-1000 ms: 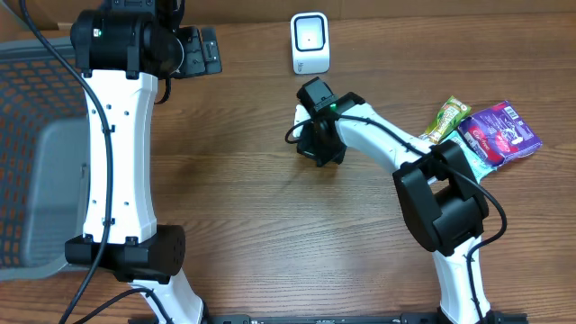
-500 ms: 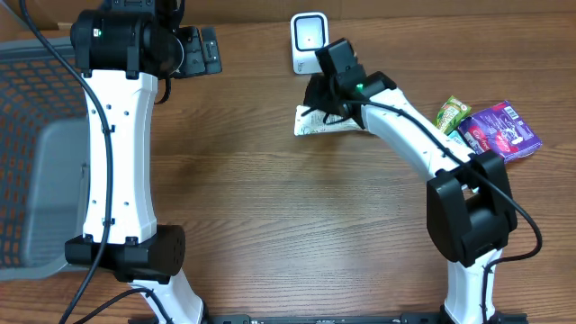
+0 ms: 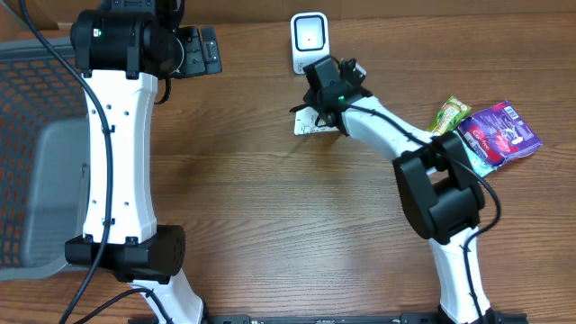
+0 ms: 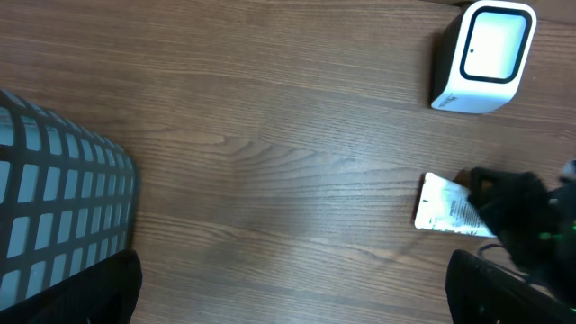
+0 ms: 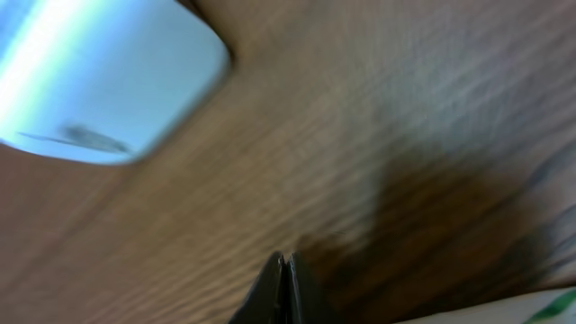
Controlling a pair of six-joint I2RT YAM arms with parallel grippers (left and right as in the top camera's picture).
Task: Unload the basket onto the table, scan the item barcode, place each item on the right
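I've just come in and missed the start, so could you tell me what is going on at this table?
The right gripper is shut on nothing, beside a white packet lying on the table just in front of the white scanner. The left gripper hangs open and empty near the grey basket. A green snack bar and a purple packet lie off to the right.

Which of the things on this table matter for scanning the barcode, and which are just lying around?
For the job:
white packet, at the shut right gripper
white scanner

Lying about:
green snack packet
purple packet
grey mesh basket
left gripper, open and empty
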